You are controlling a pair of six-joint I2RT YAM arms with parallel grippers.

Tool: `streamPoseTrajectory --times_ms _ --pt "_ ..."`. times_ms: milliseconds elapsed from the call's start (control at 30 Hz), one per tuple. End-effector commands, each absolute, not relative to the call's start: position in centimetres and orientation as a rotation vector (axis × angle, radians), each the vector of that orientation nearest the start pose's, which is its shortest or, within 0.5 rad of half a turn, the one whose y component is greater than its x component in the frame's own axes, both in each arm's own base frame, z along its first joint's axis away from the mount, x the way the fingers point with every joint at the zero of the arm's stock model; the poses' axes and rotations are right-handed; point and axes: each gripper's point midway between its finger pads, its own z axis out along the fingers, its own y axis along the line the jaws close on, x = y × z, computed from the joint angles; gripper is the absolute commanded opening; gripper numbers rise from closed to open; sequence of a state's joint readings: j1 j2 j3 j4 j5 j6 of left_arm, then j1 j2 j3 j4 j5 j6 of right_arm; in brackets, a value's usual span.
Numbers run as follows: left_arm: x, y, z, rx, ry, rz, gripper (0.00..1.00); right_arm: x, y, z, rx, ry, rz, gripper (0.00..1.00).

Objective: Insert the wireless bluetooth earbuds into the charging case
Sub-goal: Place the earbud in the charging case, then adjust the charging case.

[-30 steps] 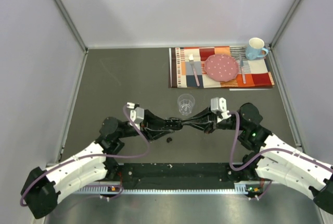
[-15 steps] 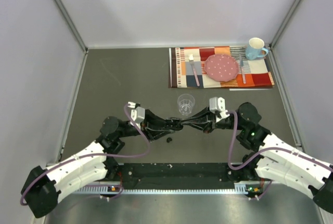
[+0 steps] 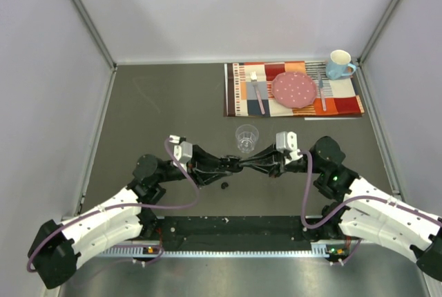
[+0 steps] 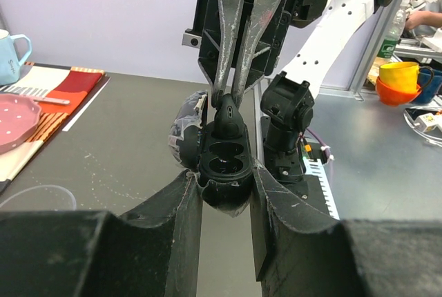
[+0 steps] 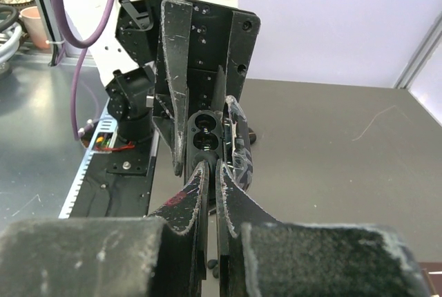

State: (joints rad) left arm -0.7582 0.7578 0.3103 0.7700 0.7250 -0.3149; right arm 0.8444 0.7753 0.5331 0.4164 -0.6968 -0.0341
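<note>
Clamping the open charging case (image 4: pixel 224 188), the left gripper (image 4: pixel 224 175) meets the right gripper (image 4: pixel 228 98), which pinches an earbud (image 4: pixel 228 121) at the case's 12 o'clock well, while a loose earbud (image 3: pixel 224 186) lies on the worktop (image 3: pixel 166 103).

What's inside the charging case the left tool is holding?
Two wells show in the charging case, and both look empty. One earbud, pinched in the right tool, is at the rim above them and is not seated. The well bottoms are too dark to check.

Left gripper (image 3: pixel 230 166) and right gripper (image 3: pixel 244 164) tip-to-tip at frame centre. Clear plastic cup (image 3: pixel 246 138) just above. Tiny glossy black earbud (image 3: pixel 224 186) loose on dark grey tabletop (image 3: pixel 152 103) just below.
</note>
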Motion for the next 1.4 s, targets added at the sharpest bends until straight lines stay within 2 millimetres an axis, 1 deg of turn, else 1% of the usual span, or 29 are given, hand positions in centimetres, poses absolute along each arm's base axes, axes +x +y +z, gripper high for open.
streamPoseTrajectory --times_ms 0,100,200,367,433,467,500,767,800,867,900,967,1000,1033,1067,1100,1133,1167,1200,1233,1300,1333,1367 --pt "11.6 -27.6 30.9 0.903 0.965 -1.285 0.00 11.0 29.8 30.0 -1.163 1.034 1.152 0.00" --pt "11.8 -27.3 31.0 0.888 0.961 -1.263 0.00 11.3 29.9 29.7 -1.156 1.068 1.158 0.00" --pt "12.0 -27.2 31.1 0.880 0.955 -1.247 0.00 11.3 29.8 29.9 -1.146 1.073 1.157 0.01" --pt "12.2 -27.1 31.0 0.876 0.964 -1.234 0.00 12.1 29.6 30.5 -1.095 1.077 1.121 0.27" --pt "12.1 -27.1 31.0 0.880 0.963 -1.237 0.00 12.4 29.4 30.8 -1.074 1.073 1.103 0.32" --pt "12.1 -27.2 30.9 0.880 0.968 -1.236 0.00 12.6 29.3 31.2 -1.060 1.064 1.094 0.36" --pt "12.1 -27.2 30.8 0.883 0.969 -1.237 0.00 12.8 29.2 31.3 -1.030 1.082 1.102 0.37" --pt "12.2 -27.2 30.2 0.890 0.994 -1.227 0.00 13.6 27.9 33.2 -0.906 1.035 1.050 0.41" --pt "12.3 -27.2 30.1 0.891 1.000 -1.224 0.00 14.0 27.7 33.4 -0.876 1.039 1.038 0.41" --pt "12.5 -27.1 30.1 0.887 1.005 -1.204 0.00 14.3 27.4 33.5 -0.826 1.059 1.047 0.45" --pt "12.7 -27.1 29.8 0.888 1.022 -1.197 0.00 14.8 27.1 33.7 -0.784 1.070 1.035 0.46" --pt "12.8 -26.9 29.7 0.886 1.023 -1.171 0.00 15.2 26.9 33.6 -0.732 1.108 1.053 0.49" --pt "13.1 -26.8 29.4 0.883 1.040 -1.161 0.00 16.1 26.5 33.7 -0.668 1.143 1.038 0.51" --pt "13.1 -26.8 29.4 0.882 1.040 -1.152 0.00 16.6 26.4 33.2 -0.608 1.207 1.062 0.53" --pt "13.3 -26.6 29.5 0.872 1.043 -1.142 0.00 17.1 26.2 33.4 -0.559 1.241 1.064 0.53" --pt "13.3 -26.5 29.5 0.869 1.042 -1.136 0.00 18.1 26.0 33.2 -0.493 1.287 1.048 0.53" --pt "13.4 -26.5 29.3 0.866 1.052 -1.129 0.00 18.3 26.1 32.3 -0.467 1.350 1.064 0.53" --pt "13.5 -26.4 29.3 0.859 1.055 -1.125 0.00 18.4 26.2 32.7 -0.457 1.362 1.070 0.53" --pt "13.6 -26.3 29.3 0.848 1.059 -1.119 0.00 18.5 26.3 32.5 -0.447 1.393 1.078 0.53" --pt "13.7 -26.3 29.2 0.843 1.068 -1.117 0.00 18.6 26.8 31.9 -0.428 1.446 1.108 0.52" --pt "13.9 -26.1 29.2 0.833 1.074 -1.110 0.00 18.3 27.4 31.9 -0.430 1.516 1.145 0.51" --pt "13.9 -26.1 29.2 0.831 1.074 -1.109 0.00 18.3 28.3 31.1 -0.422 1.578 1.183 0.49" --pt "13.9 -26.1 29.1 0.828 1.078 -1.109 0.00 18.0 28.8 31.5 -0.442 1.590 1.213 0.48"
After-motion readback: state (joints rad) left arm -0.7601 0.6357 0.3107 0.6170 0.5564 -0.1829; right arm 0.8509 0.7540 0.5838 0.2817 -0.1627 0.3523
